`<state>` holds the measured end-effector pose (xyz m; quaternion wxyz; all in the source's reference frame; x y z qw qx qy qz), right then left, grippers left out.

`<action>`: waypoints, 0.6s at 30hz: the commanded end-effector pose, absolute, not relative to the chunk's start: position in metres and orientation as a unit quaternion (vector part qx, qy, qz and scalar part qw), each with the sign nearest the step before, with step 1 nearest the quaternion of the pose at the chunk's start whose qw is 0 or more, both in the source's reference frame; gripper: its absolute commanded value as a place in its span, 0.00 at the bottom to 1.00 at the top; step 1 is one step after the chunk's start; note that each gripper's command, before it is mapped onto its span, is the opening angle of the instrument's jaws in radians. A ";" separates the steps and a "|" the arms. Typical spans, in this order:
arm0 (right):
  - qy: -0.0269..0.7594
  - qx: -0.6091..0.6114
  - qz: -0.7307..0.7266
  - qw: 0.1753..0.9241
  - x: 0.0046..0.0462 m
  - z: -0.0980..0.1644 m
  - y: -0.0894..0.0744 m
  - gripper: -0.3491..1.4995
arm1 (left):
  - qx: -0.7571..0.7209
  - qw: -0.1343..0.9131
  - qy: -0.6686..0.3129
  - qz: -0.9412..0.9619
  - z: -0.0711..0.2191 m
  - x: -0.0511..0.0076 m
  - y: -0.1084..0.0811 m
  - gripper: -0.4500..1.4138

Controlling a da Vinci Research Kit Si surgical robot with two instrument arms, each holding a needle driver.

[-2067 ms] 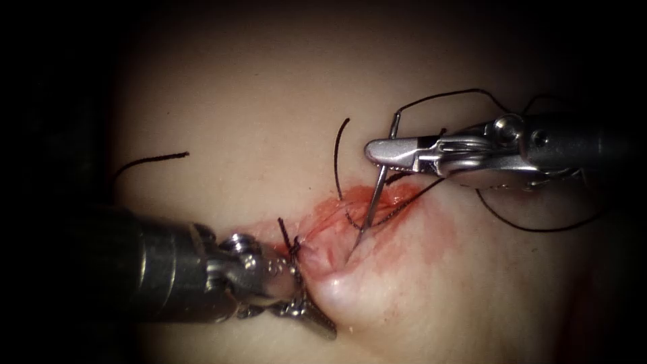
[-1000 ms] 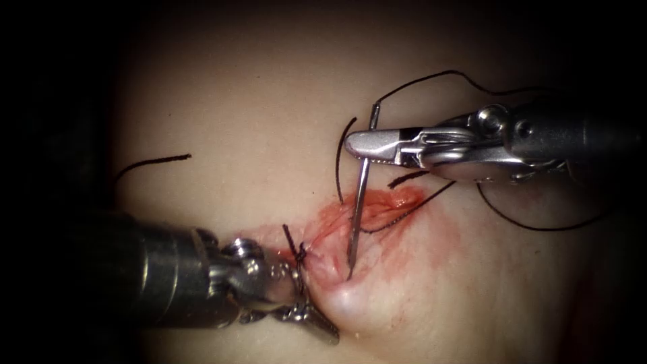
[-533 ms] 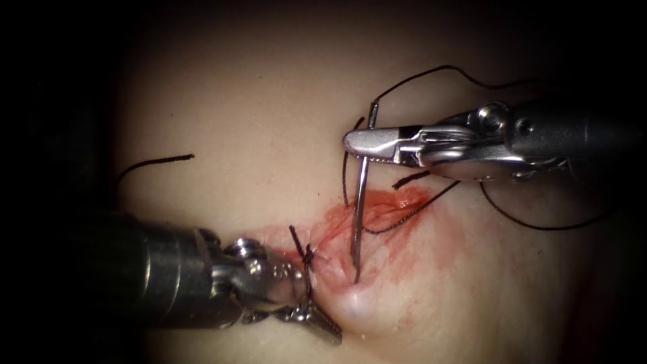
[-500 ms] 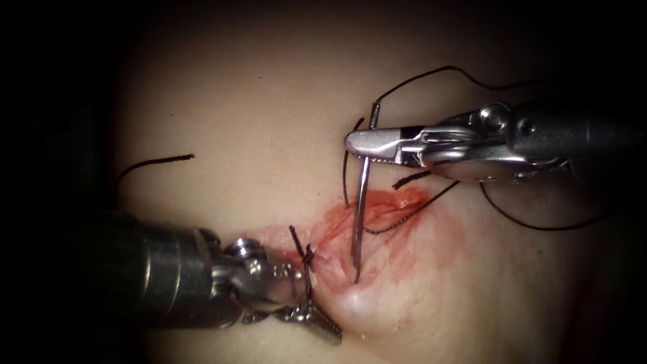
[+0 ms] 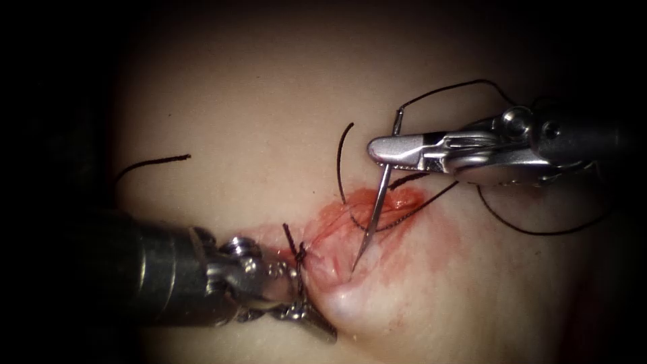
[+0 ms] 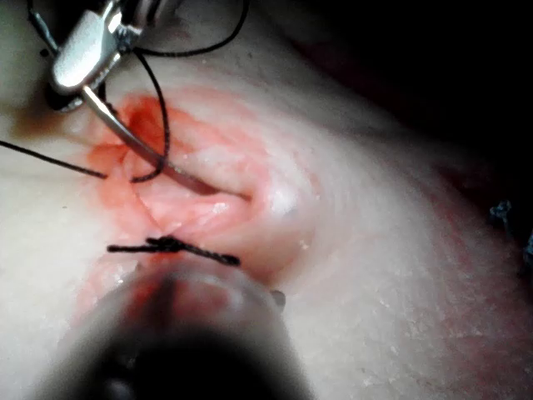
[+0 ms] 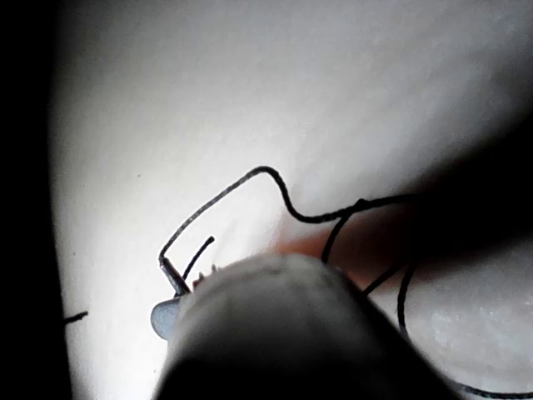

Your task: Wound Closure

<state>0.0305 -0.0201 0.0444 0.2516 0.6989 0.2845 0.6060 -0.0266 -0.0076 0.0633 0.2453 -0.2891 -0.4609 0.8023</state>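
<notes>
My right tool (image 5: 379,148) comes in from the right, jaws shut on the curved needle (image 5: 375,209) close to its tail end. The needle slants down and to the left, and its tip (image 5: 354,267) rests on the red tissue at the cut's (image 5: 350,226) right edge; I cannot tell if it is in. Black thread (image 5: 445,91) loops from the tail behind the right tool. My left tool (image 5: 311,309) reaches the cut's lower end, jaws shut on the tissue (image 5: 347,307), which bulges beside them. In the left wrist view the needle (image 6: 141,150) hangs from the right tool (image 6: 79,54).
A tied stitch knot (image 5: 297,255) with short cut ends sits at the cut's lower left, also the knot (image 6: 171,246) seen near my left tool. A loose thread piece (image 5: 151,162) lies on the pale tissue at far left. Red fluid (image 5: 418,243) stains the skin around the cut.
The right tool has moved to the right, tilting the needle from nearly upright to slanted. The needle tip has lifted slightly but stays by the cut's right edge. The left tool holds still.
</notes>
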 end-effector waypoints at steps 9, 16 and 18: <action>0.292 0.704 0.600 0.245 0.0329 0.044 -0.020 0.00 | -0.289 0.245 -0.461 0.802 0.064 -0.0270 -0.008 0.00; 0.292 0.705 0.599 0.244 0.0326 0.044 -0.020 0.00 | -0.289 0.245 -0.461 0.802 0.064 -0.0270 -0.008 0.00; 0.295 0.707 0.596 0.241 0.0329 0.044 -0.020 0.00 | -0.289 0.245 -0.461 0.802 0.064 -0.0270 -0.008 0.00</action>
